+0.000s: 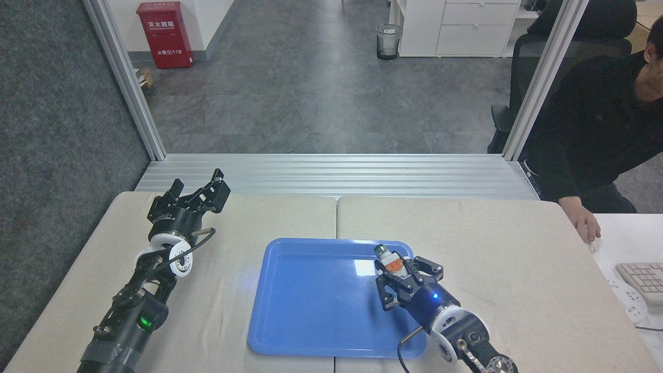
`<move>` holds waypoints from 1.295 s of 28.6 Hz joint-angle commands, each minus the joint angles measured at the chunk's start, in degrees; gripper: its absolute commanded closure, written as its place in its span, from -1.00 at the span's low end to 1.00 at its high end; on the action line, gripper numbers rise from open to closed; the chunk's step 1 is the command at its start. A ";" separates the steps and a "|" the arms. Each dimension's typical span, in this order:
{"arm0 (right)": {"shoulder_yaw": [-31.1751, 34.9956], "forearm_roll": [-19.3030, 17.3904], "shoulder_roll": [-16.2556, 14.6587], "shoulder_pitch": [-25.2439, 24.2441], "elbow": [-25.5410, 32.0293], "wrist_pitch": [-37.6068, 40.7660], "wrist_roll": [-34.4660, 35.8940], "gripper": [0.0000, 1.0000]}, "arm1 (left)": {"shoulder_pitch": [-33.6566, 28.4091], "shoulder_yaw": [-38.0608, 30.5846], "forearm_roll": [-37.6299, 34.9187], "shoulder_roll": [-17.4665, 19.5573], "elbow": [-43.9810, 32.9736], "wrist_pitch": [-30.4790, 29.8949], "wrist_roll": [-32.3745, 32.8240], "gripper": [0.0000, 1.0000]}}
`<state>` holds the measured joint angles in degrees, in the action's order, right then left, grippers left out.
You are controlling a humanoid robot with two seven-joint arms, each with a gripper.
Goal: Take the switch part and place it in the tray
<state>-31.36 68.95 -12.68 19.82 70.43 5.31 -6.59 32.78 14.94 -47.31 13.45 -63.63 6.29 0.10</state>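
The glossy blue tray [311,311] lies flat in the middle of the table. My right gripper [398,269] hangs over the tray's right part, shut on the switch part [392,260]. The part's orange middle shows between the fingers and its green-and-silver button end points up and to the left. Whether the part touches the tray floor I cannot tell. My left gripper [199,189] rests at the table's far left corner, fingers spread apart and open, holding nothing.
A person in black sits at the far right, one hand [585,223] on a white side table beside a keyboard [642,280]. An aluminium frame post [538,77] and a ribbed sill [336,173] border the table's far edge.
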 commanded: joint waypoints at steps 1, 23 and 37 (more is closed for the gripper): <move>-9.25 1.71 7.23 -0.66 -3.98 0.05 -1.67 0.89 | 0.00 0.00 -0.06 0.00 0.00 0.04 -0.01 -1.00; 20.18 -0.84 6.90 12.61 -5.13 0.84 4.83 -0.98 | 0.00 0.00 -0.06 0.00 0.00 -0.05 -0.01 -1.00; 26.35 -6.37 -8.50 10.77 -8.46 0.40 8.96 -0.97 | 0.00 0.00 0.03 0.00 0.00 -0.05 -0.01 -1.00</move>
<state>-16.39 66.61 -11.24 30.63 65.41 5.76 2.40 32.78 14.94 -47.31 13.45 -63.63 6.29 0.10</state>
